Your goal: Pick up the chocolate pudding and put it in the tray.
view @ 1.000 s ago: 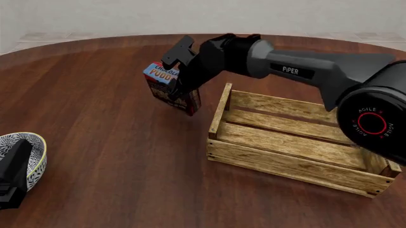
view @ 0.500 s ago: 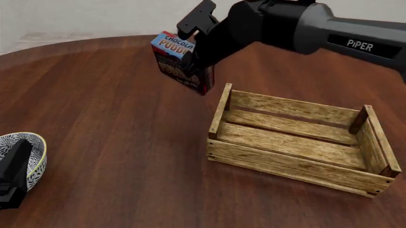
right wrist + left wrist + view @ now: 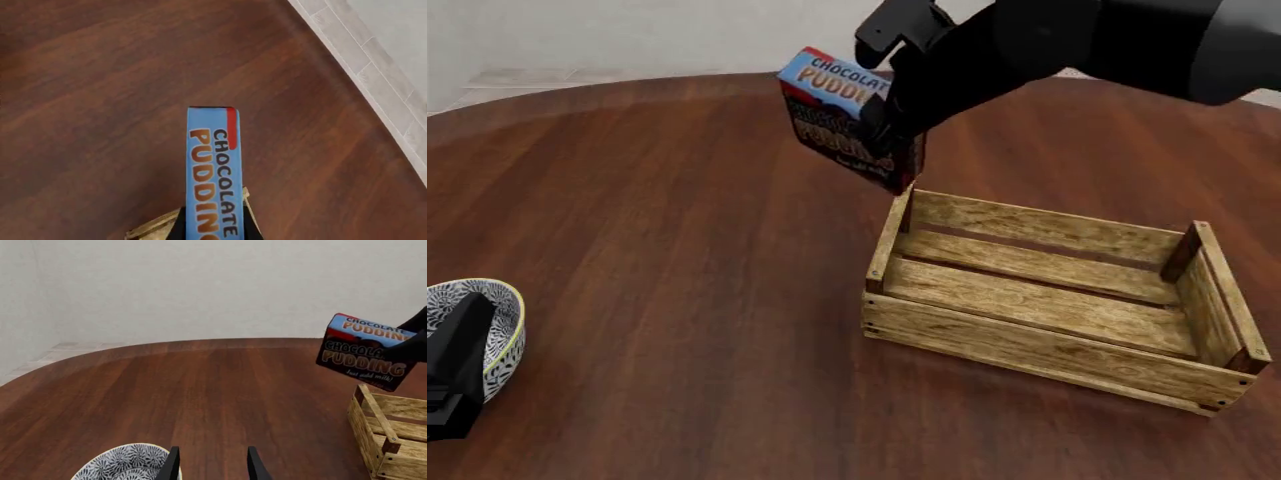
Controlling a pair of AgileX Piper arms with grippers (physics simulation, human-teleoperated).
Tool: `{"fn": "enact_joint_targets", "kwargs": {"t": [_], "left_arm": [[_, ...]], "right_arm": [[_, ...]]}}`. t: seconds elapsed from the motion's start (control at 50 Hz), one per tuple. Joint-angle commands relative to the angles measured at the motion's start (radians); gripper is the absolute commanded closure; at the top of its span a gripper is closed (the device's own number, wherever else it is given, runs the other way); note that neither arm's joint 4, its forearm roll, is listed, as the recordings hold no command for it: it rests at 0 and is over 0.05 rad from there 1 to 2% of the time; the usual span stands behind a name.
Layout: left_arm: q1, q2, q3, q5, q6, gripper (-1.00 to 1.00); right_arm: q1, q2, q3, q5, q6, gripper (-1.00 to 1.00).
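Observation:
The chocolate pudding [image 3: 838, 118] is a small carton with a blue top band and dark brown front. My right gripper [image 3: 888, 135] is shut on it and holds it tilted in the air, just above the far left corner of the tray [image 3: 1028, 345]. The tray is a light wooden slatted crate. The pudding also shows in the left wrist view [image 3: 363, 352] and edge-on between the fingers in the right wrist view [image 3: 213, 170]. My left gripper [image 3: 212, 467] is open and empty, low at the near left over the bowl.
A white patterned bowl [image 3: 501, 310] sits at the near left edge, partly under my left gripper [image 3: 454, 370]; it also shows in the left wrist view [image 3: 127, 462]. The tray's corner shows in the left wrist view [image 3: 387, 440]. The brown wooden table [image 3: 667, 220] ends at a pale wall.
My right arm has lifted the pudding up and carried it to the right, from left of the tray to above its far left corner. The left arm has not moved.

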Motion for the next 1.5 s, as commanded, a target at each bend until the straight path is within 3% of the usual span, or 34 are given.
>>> {"fn": "enact_joint_targets", "kwargs": {"t": [0.02, 0.34, 0.84, 1.5], "left_arm": [[0.000, 0.000, 0.000, 0.000, 0.000, -1.00], [0.000, 0.000, 0.000, 0.000, 0.000, -1.00], [0.000, 0.000, 0.000, 0.000, 0.000, -1.00], [0.000, 0.000, 0.000, 0.000, 0.000, -1.00]], "right_arm": [[-0.016, -0.081, 0.060, 0.013, 0.000, 1.00], [-0.065, -0.149, 0.137, 0.022, -0.032, 1.00], [-0.118, -0.272, 0.344, -0.022, -0.015, 1.00], [-0.170, -0.329, 0.473, -0.076, 0.012, 1.00]]}}
